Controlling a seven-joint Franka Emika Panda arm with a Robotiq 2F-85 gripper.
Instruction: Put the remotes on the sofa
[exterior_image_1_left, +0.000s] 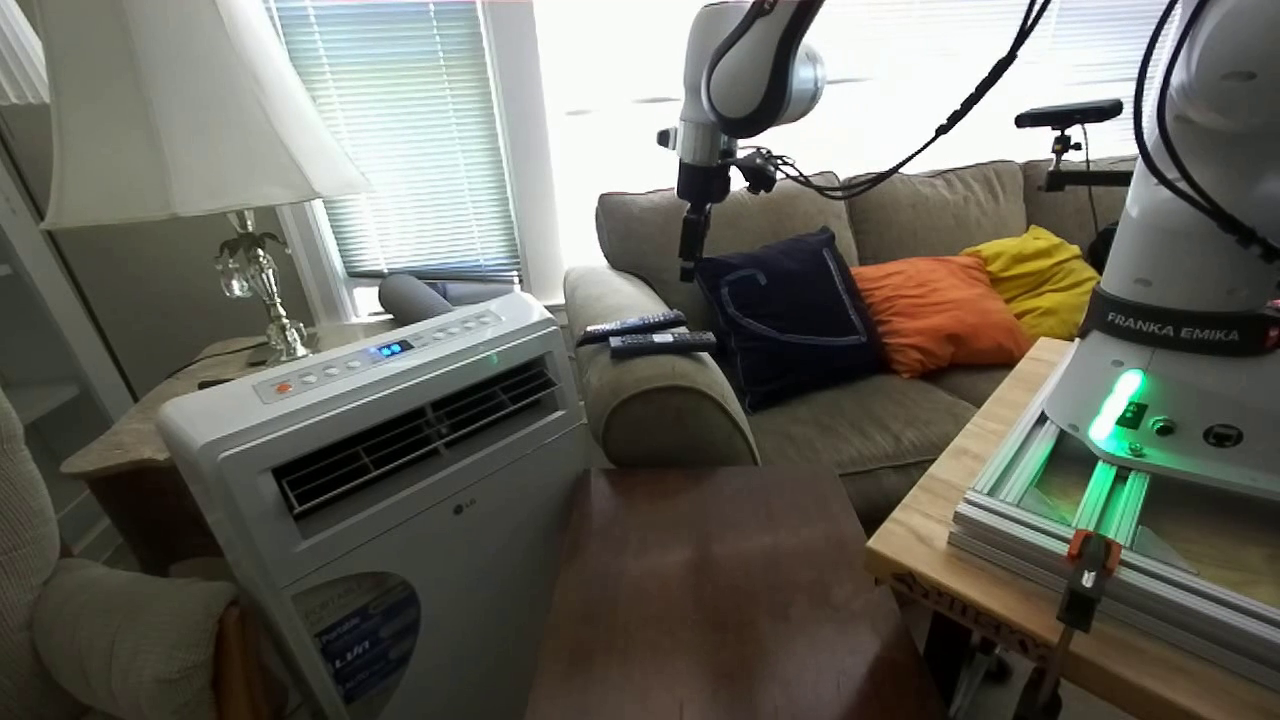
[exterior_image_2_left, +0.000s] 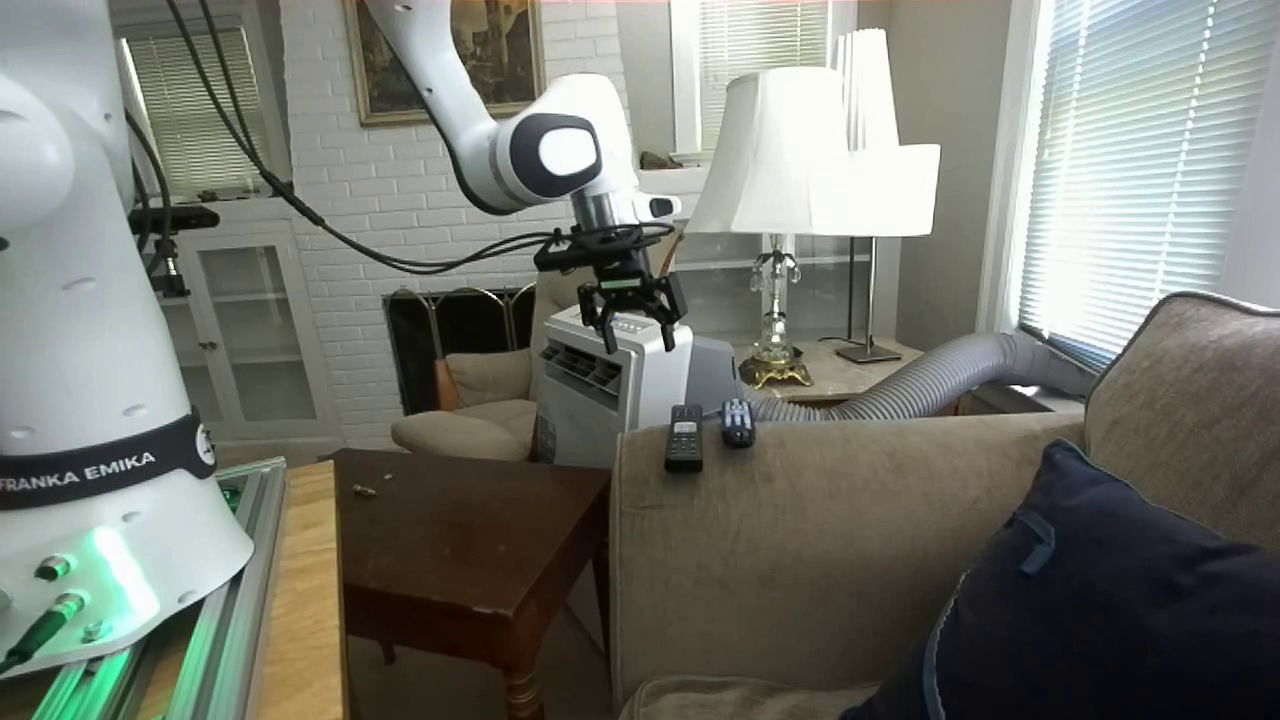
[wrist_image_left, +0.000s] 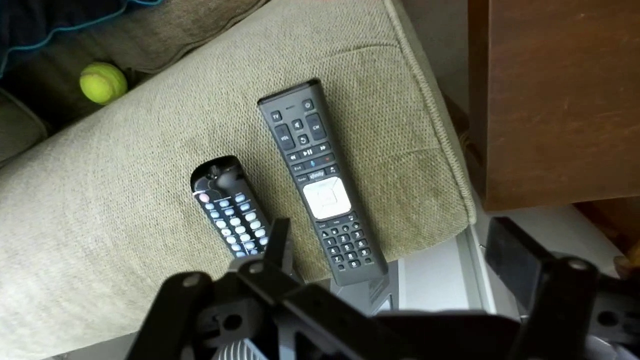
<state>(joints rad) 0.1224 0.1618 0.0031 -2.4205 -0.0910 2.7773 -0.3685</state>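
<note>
Two black remotes lie side by side on top of the padded arm of the grey-beige sofa (exterior_image_1_left: 670, 405). The larger remote (wrist_image_left: 320, 185) has a white pad and one end sticking out past the arm's edge. The remote with pale buttons (wrist_image_left: 232, 210) is partly hidden by a finger in the wrist view. In an exterior view the larger remote (exterior_image_2_left: 684, 440) and the other remote (exterior_image_2_left: 738, 424) rest near the arm's front end. My gripper (wrist_image_left: 392, 237) is open and empty, with its fingers apart. It hangs above the remotes, touching neither, and shows in both exterior views (exterior_image_1_left: 690, 265) (exterior_image_2_left: 640, 340).
A white air-conditioner unit (exterior_image_1_left: 480, 560) stands against the sofa arm's outer side. A dark wooden table (exterior_image_1_left: 720, 580) stands before the arm. A navy pillow (exterior_image_1_left: 790, 315), orange cushion (exterior_image_1_left: 940, 310) and yellow cushion (exterior_image_1_left: 1035, 280) lie on the sofa. A tennis ball (wrist_image_left: 103, 82) sits beside the arm.
</note>
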